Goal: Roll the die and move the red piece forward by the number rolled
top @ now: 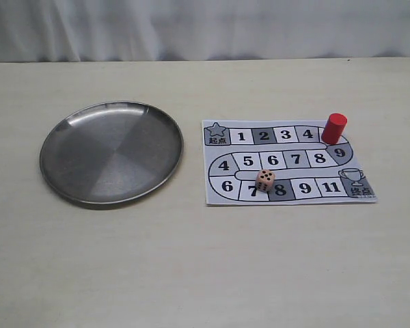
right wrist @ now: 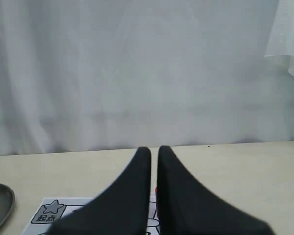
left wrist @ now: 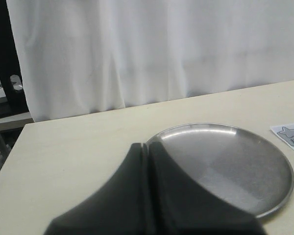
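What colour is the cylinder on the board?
The cylinder is solid red, best seen in the exterior view.

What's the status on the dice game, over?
Left end effector and right end effector shut, empty. Die on board, lower 7-8 squares; red piece upright past square 4. Nothing blocking either.

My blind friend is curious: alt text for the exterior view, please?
A numbered paper board lies on a table, with a red piece beside square 4 and a die on the lower row's squares 7 and 8. A round metal plate sits left of it.
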Robot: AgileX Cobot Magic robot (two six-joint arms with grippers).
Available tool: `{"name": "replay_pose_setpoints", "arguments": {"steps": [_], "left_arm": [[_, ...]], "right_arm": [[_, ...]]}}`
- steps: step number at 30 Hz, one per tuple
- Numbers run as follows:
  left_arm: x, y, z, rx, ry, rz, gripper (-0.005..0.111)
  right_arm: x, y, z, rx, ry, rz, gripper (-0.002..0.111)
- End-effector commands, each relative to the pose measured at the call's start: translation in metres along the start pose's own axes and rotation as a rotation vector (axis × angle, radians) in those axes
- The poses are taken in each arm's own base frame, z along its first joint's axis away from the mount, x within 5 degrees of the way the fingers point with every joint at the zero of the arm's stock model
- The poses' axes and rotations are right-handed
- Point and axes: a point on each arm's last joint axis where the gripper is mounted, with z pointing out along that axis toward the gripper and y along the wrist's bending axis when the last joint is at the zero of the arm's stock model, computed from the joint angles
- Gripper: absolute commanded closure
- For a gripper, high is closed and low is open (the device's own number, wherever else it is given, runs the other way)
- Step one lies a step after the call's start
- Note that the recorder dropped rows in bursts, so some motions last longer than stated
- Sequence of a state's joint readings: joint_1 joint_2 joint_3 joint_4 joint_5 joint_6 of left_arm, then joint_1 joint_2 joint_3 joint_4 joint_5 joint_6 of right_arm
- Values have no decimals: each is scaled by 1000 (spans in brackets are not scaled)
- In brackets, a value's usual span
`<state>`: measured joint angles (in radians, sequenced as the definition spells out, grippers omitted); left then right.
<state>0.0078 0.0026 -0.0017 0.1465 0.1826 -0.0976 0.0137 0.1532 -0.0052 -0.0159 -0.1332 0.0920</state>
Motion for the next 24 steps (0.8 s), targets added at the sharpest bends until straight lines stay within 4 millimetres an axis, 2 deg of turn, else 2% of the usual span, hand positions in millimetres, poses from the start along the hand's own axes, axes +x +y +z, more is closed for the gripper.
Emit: {"name": "replay_pose_setpoints", "arguments": {"steps": [1,11,24], "left_arm": [[0,-1,0,10,-10,-2,107],[0,-1,0,10,-10,-2,107],[0,-1,0,10,-10,-2,107]], "right_arm": [[1,0,-1,1,1,7,104],[20,-2,-3,19,203,7,104],[21,-2,-3,20,213,7,104]]}}
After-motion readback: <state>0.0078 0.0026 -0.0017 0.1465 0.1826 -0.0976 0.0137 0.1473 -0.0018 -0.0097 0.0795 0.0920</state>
